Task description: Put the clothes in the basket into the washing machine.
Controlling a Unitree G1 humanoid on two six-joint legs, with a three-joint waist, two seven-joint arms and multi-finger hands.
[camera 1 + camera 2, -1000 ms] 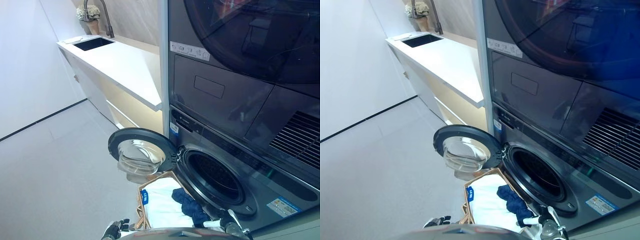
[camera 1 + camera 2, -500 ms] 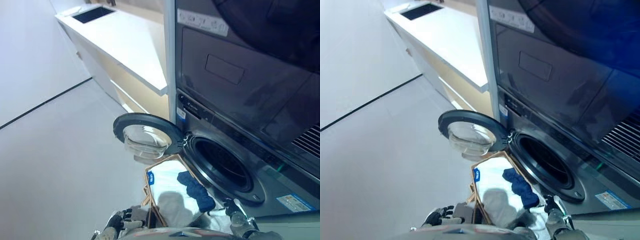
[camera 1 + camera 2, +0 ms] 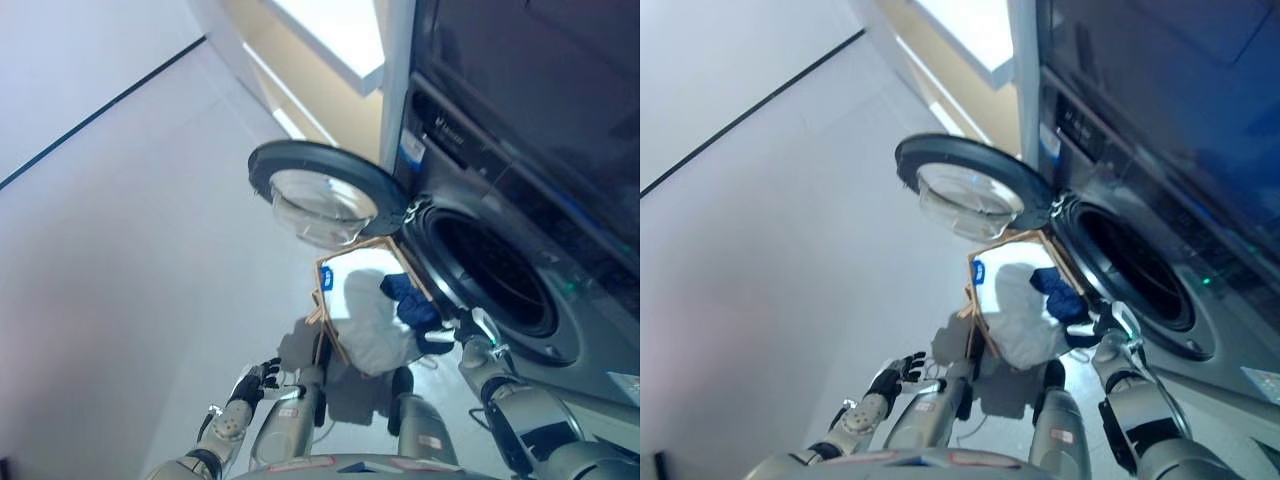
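Two hands sit low: the right hand (image 3: 1118,325) reaches the basket's (image 3: 330,300) 3 o'clock edge by the dark garment (image 3: 410,300), fingers unclear, the left hand (image 3: 890,378) relaxed and empty, so a loose grasp could drop clothes short of the open washing machine (image 3: 490,285).

Wooden-framed basket (image 3: 322,290) holding white and dark blue clothes (image 3: 372,320), beside open-doored washing machine (image 3: 500,280)

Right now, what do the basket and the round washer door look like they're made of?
The basket looks like light wood or bamboo: thin tan slats form its frame, with a white liner or cloth inside. The washing machine door seems to be dark, glossy plastic around a clear bulging window, glass by its look, since you can see through it.
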